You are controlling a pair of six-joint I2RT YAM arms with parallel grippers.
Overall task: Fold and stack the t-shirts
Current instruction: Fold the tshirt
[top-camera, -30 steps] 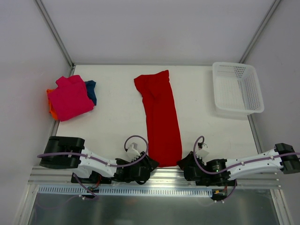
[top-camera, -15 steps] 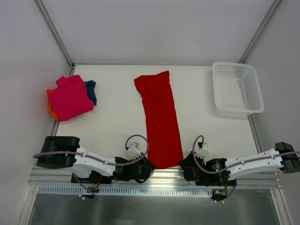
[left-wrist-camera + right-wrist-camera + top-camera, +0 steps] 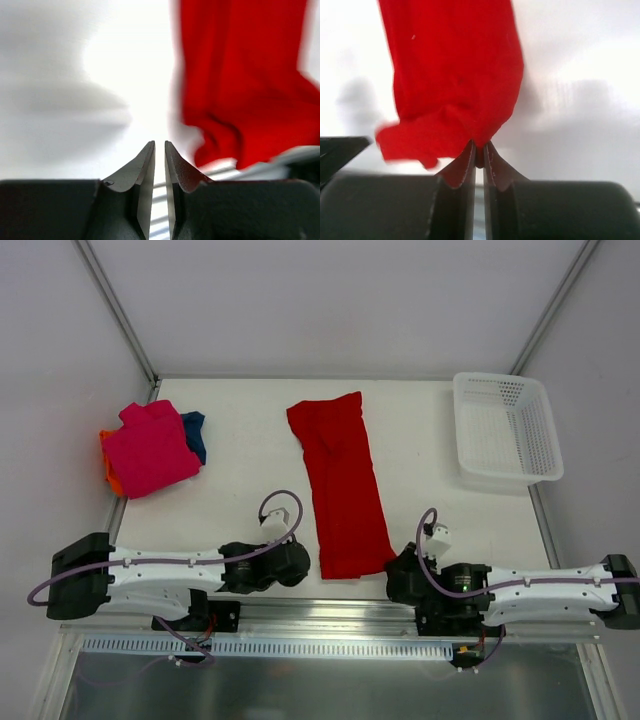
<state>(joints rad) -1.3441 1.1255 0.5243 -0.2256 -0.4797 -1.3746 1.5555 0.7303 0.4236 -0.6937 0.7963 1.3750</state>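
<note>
Red t-shirt (image 3: 342, 485) — one; piled t-shirts (image 3: 150, 450) — three; basket (image 3: 505, 435), one

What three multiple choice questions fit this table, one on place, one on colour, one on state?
1. Where is the white basket? A far right corner; B far left corner; C centre.
2. Which t-shirt lies on top at far left? A blue; B pink; C orange.
3. The right tool is: A open; B shut on the red t-shirt; C shut, empty.
Answers: 1 A, it sits far right in the top view. 2 B, the pink t-shirt lies uppermost. 3 B, red cloth is pinched in it.
</note>
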